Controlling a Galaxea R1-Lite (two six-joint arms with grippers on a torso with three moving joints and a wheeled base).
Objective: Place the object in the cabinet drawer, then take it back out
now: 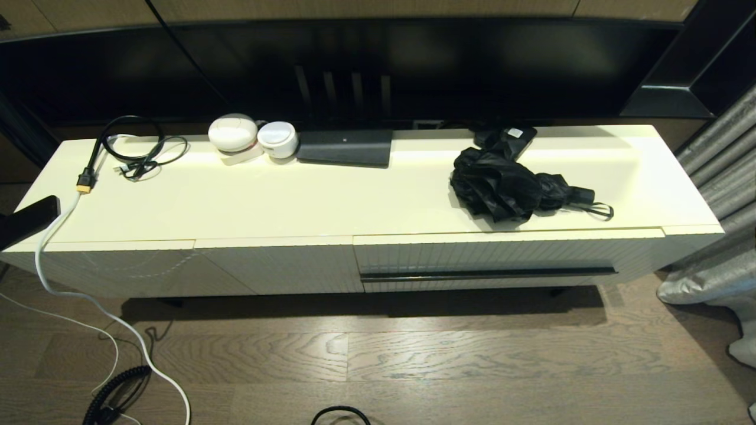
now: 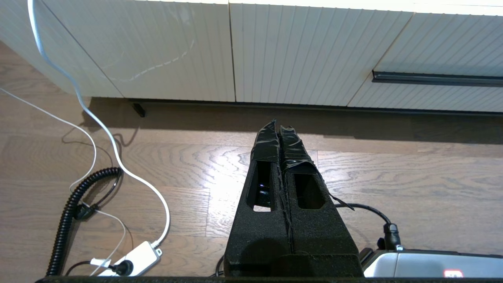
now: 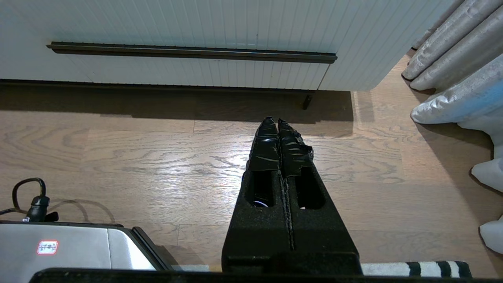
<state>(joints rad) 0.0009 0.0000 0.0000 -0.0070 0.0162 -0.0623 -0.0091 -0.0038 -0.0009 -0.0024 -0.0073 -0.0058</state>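
The black folding umbrella [image 1: 511, 186] lies on the cabinet top at the right, its short handle and thin wrist loop [image 1: 599, 209] pointing right. Below it the ribbed cream drawer [image 1: 508, 260] is closed, its long dark handle bar [image 1: 487, 274] running across the front; the bar also shows in the right wrist view [image 3: 192, 52] and the left wrist view [image 2: 436, 78]. My left gripper [image 2: 277, 126] hangs shut and empty over the wooden floor, short of the cabinet. My right gripper [image 3: 274, 122] is likewise shut and empty over the floor, in front of the drawer. Neither gripper shows in the head view.
On the cabinet top [image 1: 331, 195] are a small flat black box with a white label [image 1: 511, 139], a dark flat device [image 1: 345, 147], two white round gadgets [image 1: 233, 133], and coiled cables [image 1: 133, 150]. A white cable [image 1: 59, 277] trails to the floor. Grey curtains [image 1: 717, 195] hang at the right.
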